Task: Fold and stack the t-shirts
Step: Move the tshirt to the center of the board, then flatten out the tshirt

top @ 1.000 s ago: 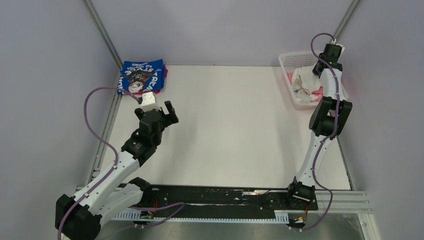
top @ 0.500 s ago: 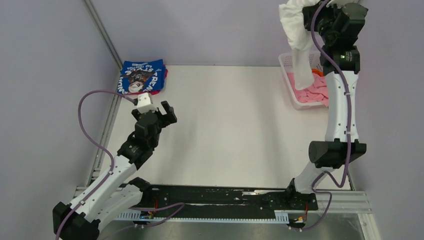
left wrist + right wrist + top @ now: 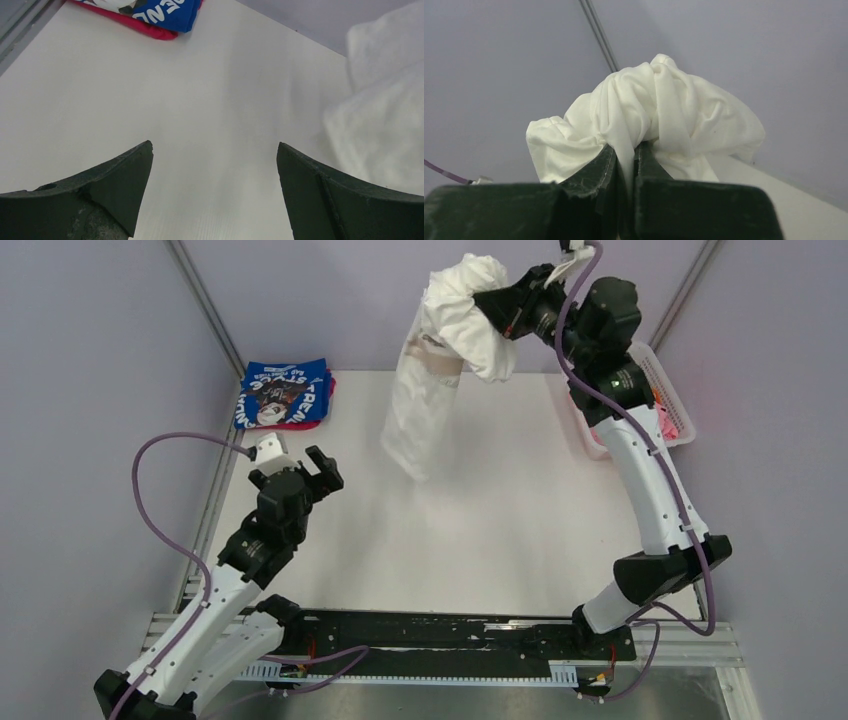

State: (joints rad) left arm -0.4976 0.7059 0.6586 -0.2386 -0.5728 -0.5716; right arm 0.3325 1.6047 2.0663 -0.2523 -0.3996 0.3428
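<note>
Jaws of your right gripper [image 3: 626, 154] clamp the white tee [image 3: 430, 390], which hangs above the table [image 3: 500, 520]; your left gripper [image 3: 215, 150] is spread open, empty.

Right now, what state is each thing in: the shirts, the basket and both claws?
white t-shirt: in the air, hanging bunched from the right claw.
right claw: shut on the white t-shirt.
left claw: open, holding nothing.
blue t-shirt: folded, lying atop the red t-shirt.
basket: upright at the table's far right, pink cloth inside.
</note>
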